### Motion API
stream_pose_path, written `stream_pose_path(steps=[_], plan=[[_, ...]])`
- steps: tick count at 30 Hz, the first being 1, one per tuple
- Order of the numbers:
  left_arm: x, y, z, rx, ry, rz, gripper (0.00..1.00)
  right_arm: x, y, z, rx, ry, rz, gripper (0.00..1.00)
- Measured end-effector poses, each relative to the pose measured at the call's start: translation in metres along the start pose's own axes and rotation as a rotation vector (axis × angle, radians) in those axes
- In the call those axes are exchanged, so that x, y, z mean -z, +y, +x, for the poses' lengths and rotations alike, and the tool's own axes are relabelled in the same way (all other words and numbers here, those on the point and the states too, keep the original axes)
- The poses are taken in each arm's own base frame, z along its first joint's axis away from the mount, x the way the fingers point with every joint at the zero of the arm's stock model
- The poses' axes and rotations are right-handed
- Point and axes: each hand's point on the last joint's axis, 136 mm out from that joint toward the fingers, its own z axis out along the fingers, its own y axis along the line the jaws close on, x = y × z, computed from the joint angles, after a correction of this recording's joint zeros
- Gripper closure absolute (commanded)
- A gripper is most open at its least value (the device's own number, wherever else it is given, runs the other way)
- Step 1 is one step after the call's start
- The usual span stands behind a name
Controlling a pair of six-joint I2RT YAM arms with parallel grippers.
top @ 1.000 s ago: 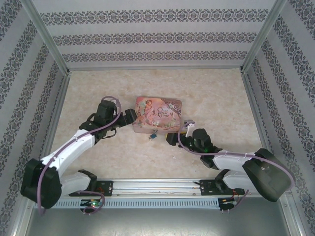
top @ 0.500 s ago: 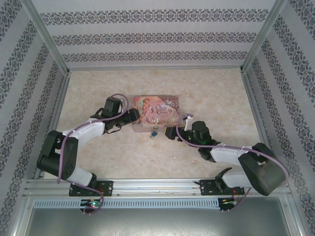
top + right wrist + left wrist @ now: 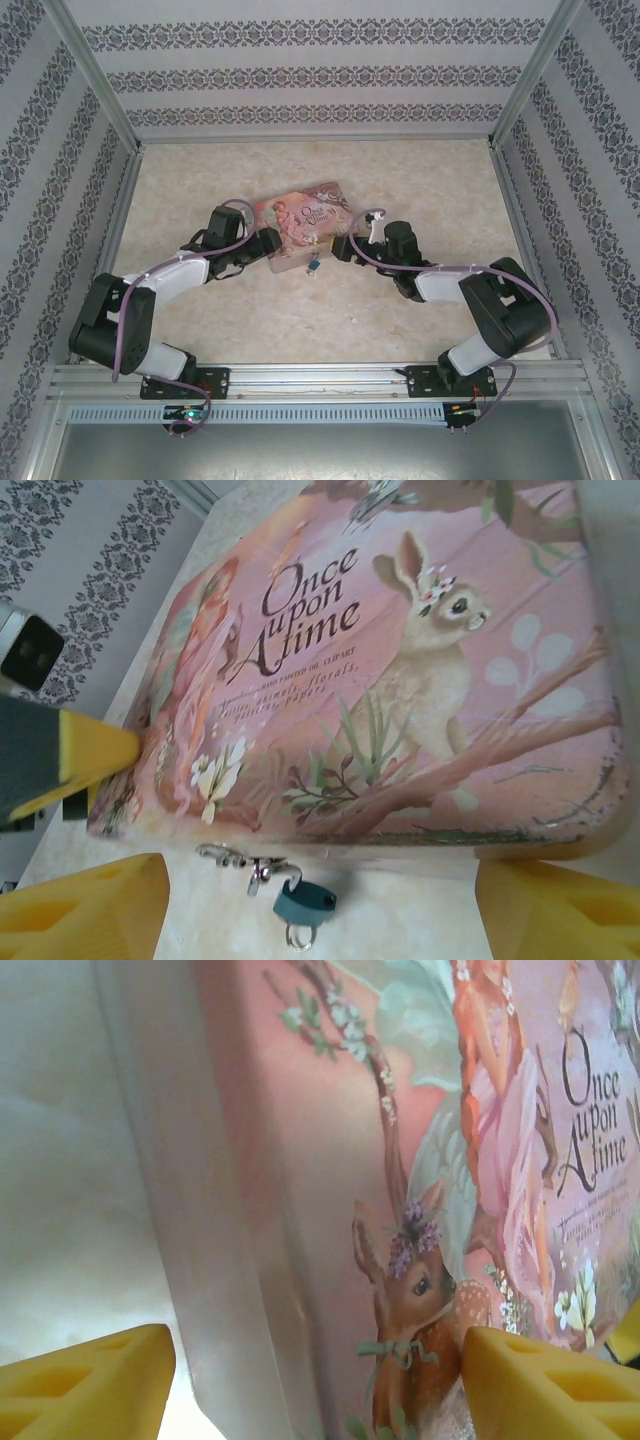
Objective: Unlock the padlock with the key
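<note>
two tools at the pink tin (image 3: 400, 700), both with their fingers apart. left tool (image 3: 318, 1365): fingers spread at the tin's left end, one on the outer side, the other over the painted deer (image 3: 415, 1300); cannot tell from the left wrist view whether either touches. right tool (image 3: 320, 900): fingers wide apart at the tin's front edge, nothing clamped.

padlock (image 3: 306, 904): teal-blue body, hanging by its silver shackle (image 3: 290, 874) from the clasp (image 3: 240, 860) at the front of the tin, between the right tool's fingers as the right wrist view has it, but gripped by neither. small silver ring (image 3: 300, 938) at the lower end of the body; cannot tell if it belongs to the key.

changes against half a second ago, top view: tin has turned on the worktop (image 3: 430, 190), right end swung away from the arm bases, whole tin shifted left. padlock slightly farther from the bases too. right tool has moved away from its base, following the tin's front side; left tool nearly where it was.
</note>
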Motion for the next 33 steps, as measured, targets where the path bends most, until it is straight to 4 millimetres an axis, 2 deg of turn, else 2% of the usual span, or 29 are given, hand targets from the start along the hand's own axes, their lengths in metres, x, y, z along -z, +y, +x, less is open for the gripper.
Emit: stream_pose_path(steps=[7, 15, 26, 33], plan=[[0.004, 0.004, 0.007, 0.046, -0.022, 0.031, 0.25, -0.016, 0.002, -0.007, 0.013, 0.001, -0.034, 0.19], [0.010, 0.001, 0.008, 0.047, -0.026, 0.033, 0.23, -0.014, 0.005, -0.007, 0.021, -0.004, -0.044, 0.16], [0.062, -0.036, -0.011, -0.001, -0.151, 0.136, 0.24, 0.018, 0.007, -0.001, 0.039, -0.036, -0.046, 0.14], [0.077, -0.054, -0.015, -0.017, -0.157, 0.182, 0.31, 0.021, 0.017, 0.005, 0.054, -0.019, -0.099, 0.15]])
